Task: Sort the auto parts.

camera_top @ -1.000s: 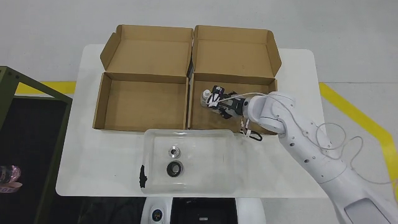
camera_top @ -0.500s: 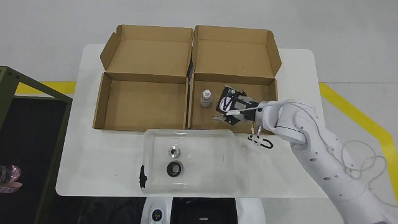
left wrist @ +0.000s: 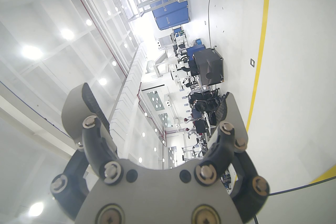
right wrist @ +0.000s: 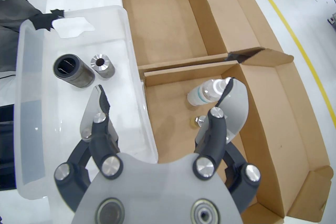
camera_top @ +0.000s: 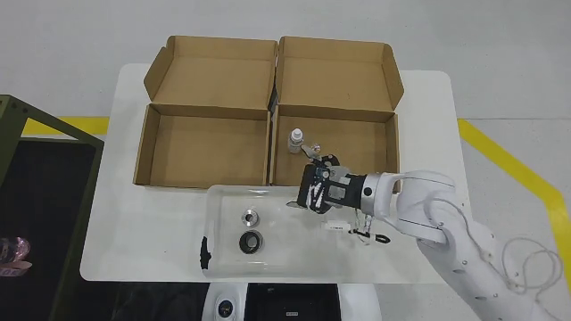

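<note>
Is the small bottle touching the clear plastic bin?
Apart. In the right wrist view the small bottle stands inside a cardboard box, with bare floor and the box's wall between it and the clear plastic bin.

Inside the clear bin (camera_top: 268, 189), a dark cylindrical sleeve (right wrist: 73, 74) and a smaller silver collet (right wrist: 103, 67) stand upright, bores up, just beside each other. Beyond the bin's far wall, a white-capped bottle (right wrist: 206, 92) stands in a cardboard box (right wrist: 275, 109), with a small metal fitting (right wrist: 197, 121) near it.
</note>
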Controlling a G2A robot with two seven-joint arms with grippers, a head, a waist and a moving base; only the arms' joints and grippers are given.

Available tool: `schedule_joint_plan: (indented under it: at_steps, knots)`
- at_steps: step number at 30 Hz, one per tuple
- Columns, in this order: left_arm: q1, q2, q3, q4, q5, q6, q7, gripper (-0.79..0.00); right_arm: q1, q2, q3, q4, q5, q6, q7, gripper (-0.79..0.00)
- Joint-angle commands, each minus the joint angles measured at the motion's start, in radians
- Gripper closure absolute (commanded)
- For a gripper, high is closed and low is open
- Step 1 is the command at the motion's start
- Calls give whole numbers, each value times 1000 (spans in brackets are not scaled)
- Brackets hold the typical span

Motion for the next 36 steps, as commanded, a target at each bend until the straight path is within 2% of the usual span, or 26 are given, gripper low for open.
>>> schedule_joint_plan:
  at_steps: [1, 3, 14, 21, 26, 29, 33, 36]
  knots:
    - [0, 0, 0, 0, 0, 0, 0, -785, 3, -4, -29, -11, -16, 1, -11, -711]
    - [0, 0, 0, 0, 0, 0, 0, -785, 5, -9, -61, -15, -38, 2, -19, -686]
    - [0, 0, 0, 0, 0, 0, 0, -785, 43, -39, -219, 17, -112, 4, -16, -668]
    - [0, 0, 0, 0, 0, 0, 0, -785, 69, -53, -261, 45, -118, 1, -20, -579]
    - [0, 0, 0, 0, 0, 0, 0, -785, 80, -63, -286, 96, -114, 1, -30, -563]
    - [0, 0, 0, 0, 0, 0, 0, -785, 90, -69, -299, 127, -117, 6, -37, -505]
    - [0, 0, 0, 0, 0, 0, 0, -785, 102, -77, -316, 158, -125, 13, -37, -474]
    - [0, 0, 0, 0, 0, 0, 0, -785, 112, -84, -328, 182, -128, 17, -37, -422]
